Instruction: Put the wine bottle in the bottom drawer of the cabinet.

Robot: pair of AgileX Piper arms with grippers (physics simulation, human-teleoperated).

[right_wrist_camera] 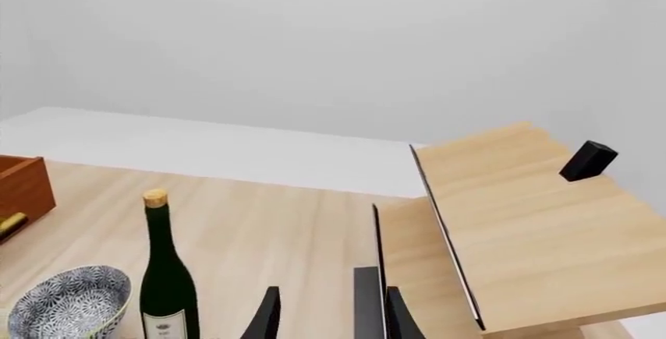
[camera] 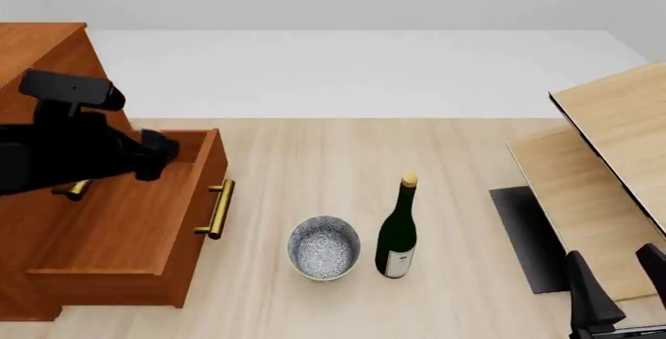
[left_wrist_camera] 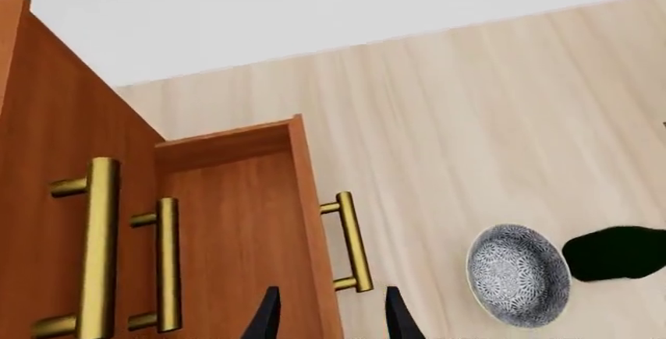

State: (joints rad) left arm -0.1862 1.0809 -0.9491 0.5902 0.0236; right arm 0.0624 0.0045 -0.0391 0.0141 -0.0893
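Observation:
The wine bottle [camera: 397,234] stands upright on the table, dark green with a gold cap and white label; it also shows in the right wrist view [right_wrist_camera: 167,280]. The cabinet [camera: 47,58] stands at the left with the bottom drawer [camera: 125,230] pulled out and empty, brass handle [camera: 217,208] facing the bottle. My left gripper [left_wrist_camera: 331,323] is open and empty above the drawer's front panel [left_wrist_camera: 312,222]. My right gripper [camera: 616,280] is open and empty at the near right, well apart from the bottle.
A round patterned bowl [camera: 324,247] sits just left of the bottle, between it and the drawer. A pale light-wood shelf unit [camera: 614,144] stands at the right, close to my right gripper. The two upper brass handles [left_wrist_camera: 99,245] show beside the drawer.

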